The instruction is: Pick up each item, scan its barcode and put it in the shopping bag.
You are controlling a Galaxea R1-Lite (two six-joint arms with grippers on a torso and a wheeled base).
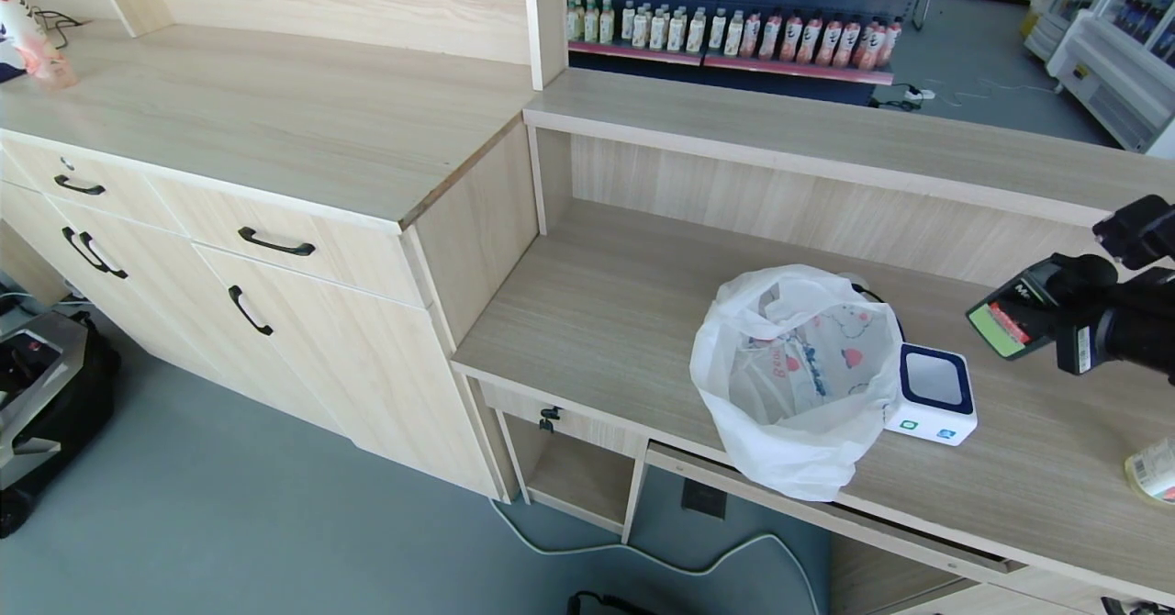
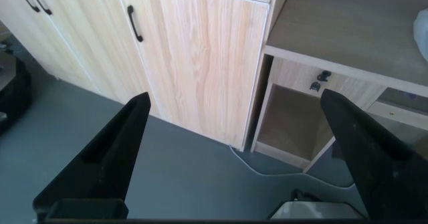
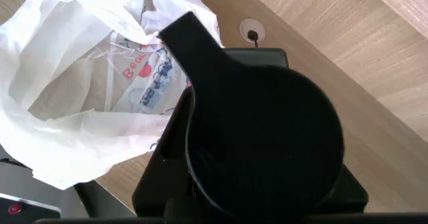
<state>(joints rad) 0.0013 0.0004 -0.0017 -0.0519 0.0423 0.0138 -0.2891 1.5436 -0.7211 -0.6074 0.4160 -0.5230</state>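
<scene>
A white plastic shopping bag [image 1: 794, 385] stands open on the lower counter with a printed packet [image 1: 808, 358] inside it. Touching the bag's right side is the white barcode scanner [image 1: 932, 395] with a dark blue rim. My right gripper [image 1: 1065, 307] hovers above the counter to the right of the scanner, shut on a dark package [image 1: 1010, 317] with a green and red label. In the right wrist view that dark package [image 3: 261, 137] hides much of the scene, with the bag [image 3: 73, 83] beyond it. My left gripper [image 2: 234, 97] hangs open over the floor, facing the cabinet doors.
A labelled bottle [image 1: 1152, 470] lies at the counter's right edge. A raised wooden ledge [image 1: 826, 128] runs behind the lower counter, and a taller cabinet [image 1: 275, 128] adjoins on the left. A cable port [image 3: 251, 32] sits in the countertop behind the bag.
</scene>
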